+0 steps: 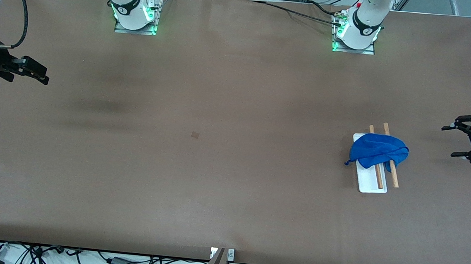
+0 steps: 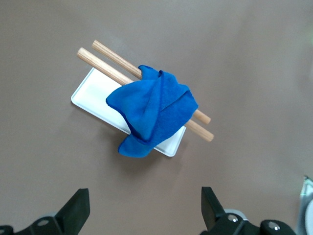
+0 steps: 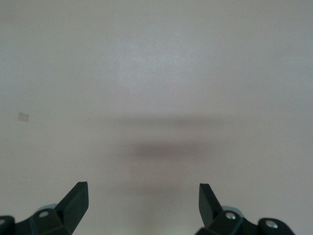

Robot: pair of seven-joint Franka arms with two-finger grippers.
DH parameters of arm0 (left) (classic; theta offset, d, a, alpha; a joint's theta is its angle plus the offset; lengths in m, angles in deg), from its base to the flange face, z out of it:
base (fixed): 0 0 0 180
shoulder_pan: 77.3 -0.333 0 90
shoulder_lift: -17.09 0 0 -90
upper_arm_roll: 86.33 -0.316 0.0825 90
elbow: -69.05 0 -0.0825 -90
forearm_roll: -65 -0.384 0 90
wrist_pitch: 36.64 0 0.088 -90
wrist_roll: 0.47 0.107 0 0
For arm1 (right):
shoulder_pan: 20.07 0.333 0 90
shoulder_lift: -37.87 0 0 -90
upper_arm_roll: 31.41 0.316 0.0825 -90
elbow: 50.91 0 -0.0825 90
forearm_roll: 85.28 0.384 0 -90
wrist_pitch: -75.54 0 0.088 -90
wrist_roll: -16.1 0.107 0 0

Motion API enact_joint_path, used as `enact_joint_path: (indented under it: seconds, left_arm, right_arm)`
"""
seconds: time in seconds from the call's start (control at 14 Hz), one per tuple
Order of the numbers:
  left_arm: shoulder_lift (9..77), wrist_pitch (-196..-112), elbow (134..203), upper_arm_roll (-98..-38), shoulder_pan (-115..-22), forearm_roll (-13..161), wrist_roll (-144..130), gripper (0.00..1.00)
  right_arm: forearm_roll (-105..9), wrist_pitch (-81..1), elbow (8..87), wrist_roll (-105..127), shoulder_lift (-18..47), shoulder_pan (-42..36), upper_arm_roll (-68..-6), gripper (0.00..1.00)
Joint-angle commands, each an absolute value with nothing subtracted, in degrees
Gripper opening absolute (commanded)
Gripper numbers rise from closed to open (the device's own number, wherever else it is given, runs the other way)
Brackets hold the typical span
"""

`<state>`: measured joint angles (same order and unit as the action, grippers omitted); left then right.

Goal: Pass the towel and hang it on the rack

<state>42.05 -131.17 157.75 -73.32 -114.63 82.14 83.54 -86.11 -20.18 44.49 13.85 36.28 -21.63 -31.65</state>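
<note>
The blue towel (image 1: 377,151) lies bunched over the two wooden rods of the rack (image 1: 372,183), which stands on the brown worktop (image 1: 216,168) toward the left arm's end. The left gripper (image 1: 455,141) hangs over the worktop beside the rack, fingers spread apart and empty. The right gripper (image 1: 42,76) waits over the right arm's end of the worktop, its fingers also apart, well away from the towel.
</note>
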Motion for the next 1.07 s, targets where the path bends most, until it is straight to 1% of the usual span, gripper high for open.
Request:
enact_joint_path:
  seconds: [0.0, 0.14, 0.36, 0.57, 1.0]
  left_arm:
    - [40.1, -126.7, 154.0, -72.4, -114.4, 78.3, 77.2, 1.00]
    - [38.1, -126.6, 154.0, -71.9, -113.6, 76.3, 73.3, 1.00]
    - [36.5, -126.6, 154.0, -71.2, -108.0, 73.1, 63.2, 1.00]
    - [34.3, -122.1, 152.6, -70.9, -103.7, 71.9, 52.5, 1.00]
    - [33.4, -121.7, 152.2, -70.9, -102.6, 69.4, 45.2, 1.00]
  right_arm:
    - [-86.3, -19.8, 44.5, 12.9, 37.0, -22.4, -31.1, 1.00]
    - [-86.3, -19.7, 44.4, 12.9, 36.9, -22.4, -31.1, 1.00]
    - [-86.2, -20.6, 44.3, 13.0, 36.7, -22.4, -31.2, 1.00]
    - [-86.2, -20.5, 44.2, 13.2, 36.5, -22.6, -31.3, 1.00]
    - [-86.0, -20.6, 43.8, 13.0, 36.5, -22.4, -31.1, 1.00]
